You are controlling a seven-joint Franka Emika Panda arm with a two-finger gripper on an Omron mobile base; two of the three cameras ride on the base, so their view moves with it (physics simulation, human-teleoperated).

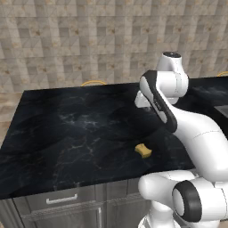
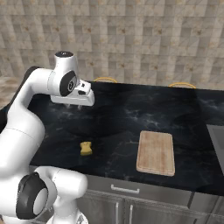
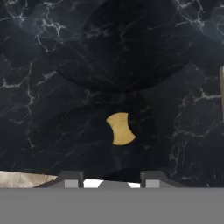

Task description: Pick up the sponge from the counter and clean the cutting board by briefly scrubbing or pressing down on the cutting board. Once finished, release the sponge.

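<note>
Nothing is done yet: my gripper (image 3: 111, 180) hangs open and empty above the sponge (image 3: 120, 128); grabbing it, scrubbing the board (image 2: 155, 153), releasing all remain.

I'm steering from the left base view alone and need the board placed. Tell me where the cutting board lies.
Observer: In the right base view the cutting board lies flat near the front edge of the counter, to the right of the sponge and apart from it.
Operator: Report the gripper's fingers.
Observer: In the hand view the gripper is open with nothing between its tips. The sponge lies on the counter ahead of them, roughly centred on the gap.
</note>
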